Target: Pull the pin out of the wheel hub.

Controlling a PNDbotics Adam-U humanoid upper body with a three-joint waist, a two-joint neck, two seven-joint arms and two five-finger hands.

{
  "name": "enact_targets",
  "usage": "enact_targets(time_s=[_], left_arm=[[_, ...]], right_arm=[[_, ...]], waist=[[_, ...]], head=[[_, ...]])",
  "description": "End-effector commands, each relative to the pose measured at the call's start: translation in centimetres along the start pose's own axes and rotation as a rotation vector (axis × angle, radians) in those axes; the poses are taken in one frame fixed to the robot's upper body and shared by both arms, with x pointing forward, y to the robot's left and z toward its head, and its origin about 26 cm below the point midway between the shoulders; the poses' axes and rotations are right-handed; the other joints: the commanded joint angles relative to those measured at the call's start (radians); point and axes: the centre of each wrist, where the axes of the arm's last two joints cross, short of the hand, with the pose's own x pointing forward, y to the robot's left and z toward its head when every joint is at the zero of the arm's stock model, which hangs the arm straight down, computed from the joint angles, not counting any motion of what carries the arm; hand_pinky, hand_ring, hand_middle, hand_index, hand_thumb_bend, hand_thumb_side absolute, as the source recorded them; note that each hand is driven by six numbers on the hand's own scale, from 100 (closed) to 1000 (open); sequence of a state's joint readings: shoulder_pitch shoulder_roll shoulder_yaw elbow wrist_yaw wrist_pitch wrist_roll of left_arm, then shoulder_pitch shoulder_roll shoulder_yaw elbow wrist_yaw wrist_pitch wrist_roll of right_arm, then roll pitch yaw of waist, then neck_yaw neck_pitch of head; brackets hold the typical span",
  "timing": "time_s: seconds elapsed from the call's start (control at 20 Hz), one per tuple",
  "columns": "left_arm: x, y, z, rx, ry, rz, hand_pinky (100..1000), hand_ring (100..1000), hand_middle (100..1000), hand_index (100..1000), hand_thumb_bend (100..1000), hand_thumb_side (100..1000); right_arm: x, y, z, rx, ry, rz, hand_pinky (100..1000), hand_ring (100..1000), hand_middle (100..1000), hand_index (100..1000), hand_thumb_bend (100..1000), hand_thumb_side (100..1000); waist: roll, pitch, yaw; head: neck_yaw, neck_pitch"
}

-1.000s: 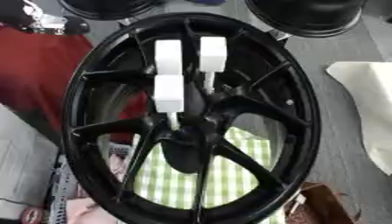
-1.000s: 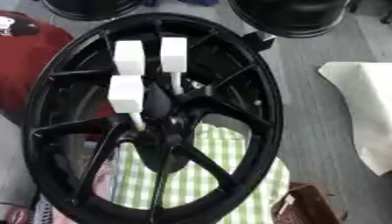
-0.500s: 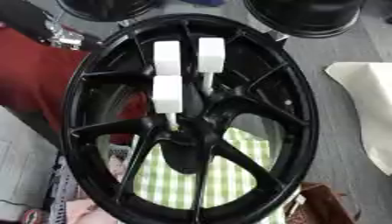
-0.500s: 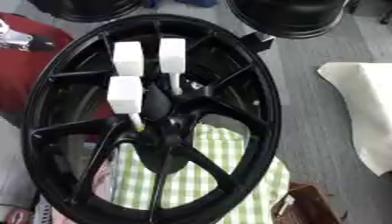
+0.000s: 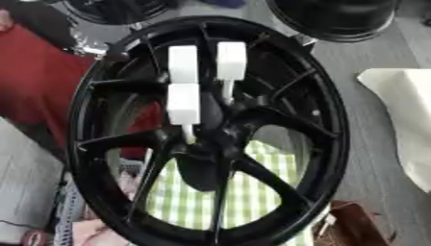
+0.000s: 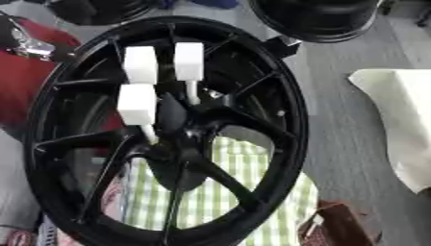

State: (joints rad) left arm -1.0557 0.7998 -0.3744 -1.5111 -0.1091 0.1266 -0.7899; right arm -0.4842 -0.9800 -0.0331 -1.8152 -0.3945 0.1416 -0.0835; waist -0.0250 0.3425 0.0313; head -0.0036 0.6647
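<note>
A black spoked wheel hub (image 5: 336,120) fills both views and lies a little tilted. Three white pins with block-shaped heads stand on thin stems near its centre. Two are side by side at the top (image 5: 183,62) (image 5: 232,60), and the third (image 5: 183,103) is just below the left one. A black and silver part of my left hand (image 6: 30,44) shows at the upper left, at the rim's outer edge and apart from the pins. Its fingers cannot be made out. My right hand is in no view.
A red cloth (image 5: 42,86) lies left of the wheel and a green-checked cloth (image 5: 252,192) under its lower spokes. A cream sheet (image 5: 404,110) lies at the right. Other black wheels (image 5: 336,17) stand behind. A brown box (image 5: 353,226) sits at the bottom right.
The silver and black hand part at the upper left has moved down and right, closer to the rim. The wheel and the three pins have not moved.
</note>
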Motion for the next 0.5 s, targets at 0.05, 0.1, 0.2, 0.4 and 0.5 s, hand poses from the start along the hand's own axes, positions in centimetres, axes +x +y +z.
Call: enact_targets(time_s=[0.05,0.1,0.2,0.4,0.5], left_arm=[[1.0,0.8,0.2,0.029,0.005,0.005,854,792,731,858,503,399],[1.1,0.6,0.0,0.030,0.010,0.013,854,793,732,858,504,396],[1.3,0.4,-0.3,0.030,0.019,0.026,855,794,735,857,508,395],[1.8,0.1,-1.0,0.013,0.017,0.059,861,804,745,868,523,407],[2.1,0.1,-1.1,0.004,0.011,0.066,861,803,745,870,521,408]], right_arm=[[0.8,-0.6,-0.3,-0.004,-0.022,0.026,658,607,591,734,167,464],[0.7,-0.6,-0.3,-0.003,-0.022,0.026,658,607,591,734,167,463],[0.7,-0.6,-0.3,0.000,-0.022,0.026,658,607,591,734,167,463],[0.7,-0.5,-0.3,0.003,-0.022,0.023,658,608,591,734,167,464],[0.7,-0.5,-0.3,0.004,-0.020,0.023,658,608,591,734,167,464]], waist=[[0.002,-0.031,-0.003],[0.002,-0.031,-0.003],[0.002,-0.032,-0.003],[0.003,-0.032,-0.004],[0.003,-0.032,-0.004]], head=[[-0.001,-0.011],[-0.001,-0.011],[-0.001,-0.011],[-0.002,-0.011],[-0.002,-0.009]])
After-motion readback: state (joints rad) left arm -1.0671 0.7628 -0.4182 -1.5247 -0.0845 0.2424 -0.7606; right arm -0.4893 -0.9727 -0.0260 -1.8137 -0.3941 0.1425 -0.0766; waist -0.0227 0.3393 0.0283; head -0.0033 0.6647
